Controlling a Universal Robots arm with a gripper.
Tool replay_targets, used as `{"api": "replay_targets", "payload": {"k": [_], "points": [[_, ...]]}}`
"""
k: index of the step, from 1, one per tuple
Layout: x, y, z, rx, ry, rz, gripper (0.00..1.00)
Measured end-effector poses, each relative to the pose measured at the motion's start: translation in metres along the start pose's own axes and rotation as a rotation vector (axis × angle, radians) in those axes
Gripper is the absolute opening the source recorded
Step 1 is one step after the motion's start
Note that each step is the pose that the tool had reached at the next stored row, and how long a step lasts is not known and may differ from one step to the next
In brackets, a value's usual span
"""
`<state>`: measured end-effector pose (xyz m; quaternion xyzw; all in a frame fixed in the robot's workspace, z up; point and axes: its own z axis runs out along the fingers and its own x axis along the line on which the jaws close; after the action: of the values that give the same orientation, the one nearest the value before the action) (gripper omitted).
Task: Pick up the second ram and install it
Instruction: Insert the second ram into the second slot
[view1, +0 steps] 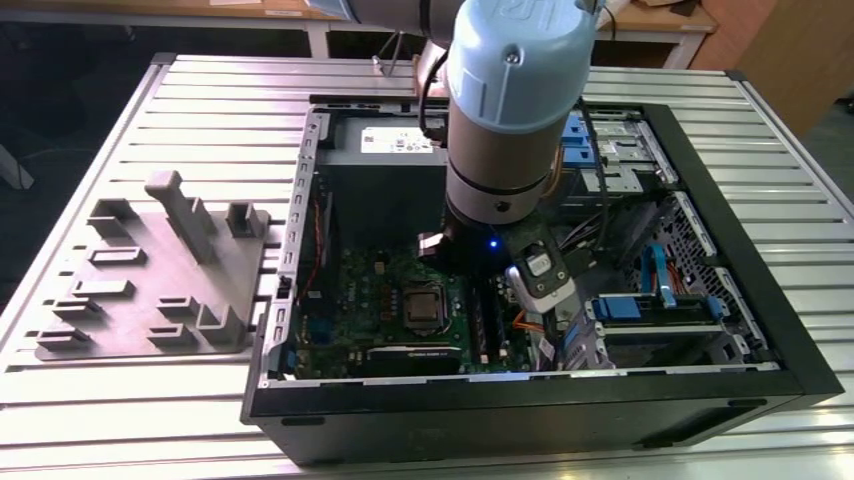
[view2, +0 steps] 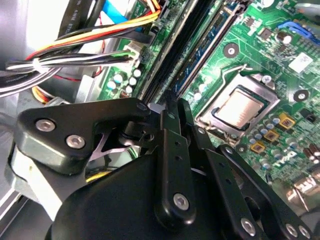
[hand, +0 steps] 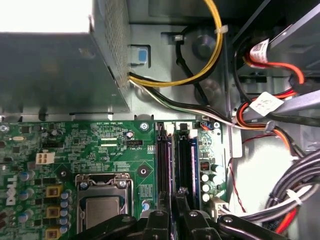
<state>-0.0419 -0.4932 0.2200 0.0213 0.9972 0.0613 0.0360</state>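
In both wrist views my gripper (view2: 173, 102) (hand: 173, 194) hangs low inside the open computer case, right over the memory slots of the green motherboard (hand: 100, 145). Its black fingers (view2: 167, 130) stand almost together. Between them I see the second ram (view2: 176, 60) (hand: 167, 160) edge-on, a thin dark strip lying along its slot. Another blue-green memory strip (view2: 202, 55) (hand: 186, 160) sits in the slot beside it. In the exterior view the arm (view1: 514, 120) reaches down into the case and hides the fingers.
The silver processor (view2: 242, 107) (view1: 424, 305) lies beside the slots. Bundled cables (view2: 75, 55) (hand: 280, 210) run close on the other side. A grey moulded tray (view1: 147, 270) rests on the slatted table at the exterior view's left. Black case walls (view1: 534, 395) surround the work.
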Motion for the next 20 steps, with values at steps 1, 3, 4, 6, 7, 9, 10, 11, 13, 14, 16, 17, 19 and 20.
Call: {"api": "replay_targets", "payload": {"k": [1, 3, 4, 6, 7, 9, 10, 11, 13, 14, 16, 17, 19, 20], "points": [[-0.0002, 0.0004, -0.0032, -0.0001, 0.0, 0.0, 0.16], [-0.0007, 0.0012, -0.0099, 0.0001, 0.0, 0.0, 0.16], [-0.0009, 0.0017, -0.0134, 0.0, 0.0, 0.0, 0.16], [-0.0013, 0.0024, -0.019, 0.0, 0.0, 0.0, 0.16], [-0.0014, 0.0025, -0.0199, 0.0, 0.0, 0.0, 0.16], [-0.0014, 0.0025, -0.0198, 0.0, 0.0, 0.0, 0.16], [-0.0014, 0.0025, -0.0198, 0.0001, 0.0, 0.0, 0.16], [-0.0014, 0.0025, -0.0198, 0.0002, 0.0, 0.0, 0.16], [-0.0014, 0.0025, -0.0199, 0.0005, 0.0, 0.0, 0.16], [-0.0014, 0.0025, -0.0199, 0.0006, 0.0001, 0.0, 0.14], [-0.0014, 0.0025, -0.0199, 0.0008, 0.0, 0.0, 0.07], [-0.0014, 0.0025, -0.0199, 0.0008, 0.0, 0.0, 0.07], [-0.0014, 0.0025, -0.0198, 0.001, -0.0001, 0.0, 0.07], [-0.0014, 0.0025, -0.0199, 0.0011, 0.0, 0.0, 0.07]]}}
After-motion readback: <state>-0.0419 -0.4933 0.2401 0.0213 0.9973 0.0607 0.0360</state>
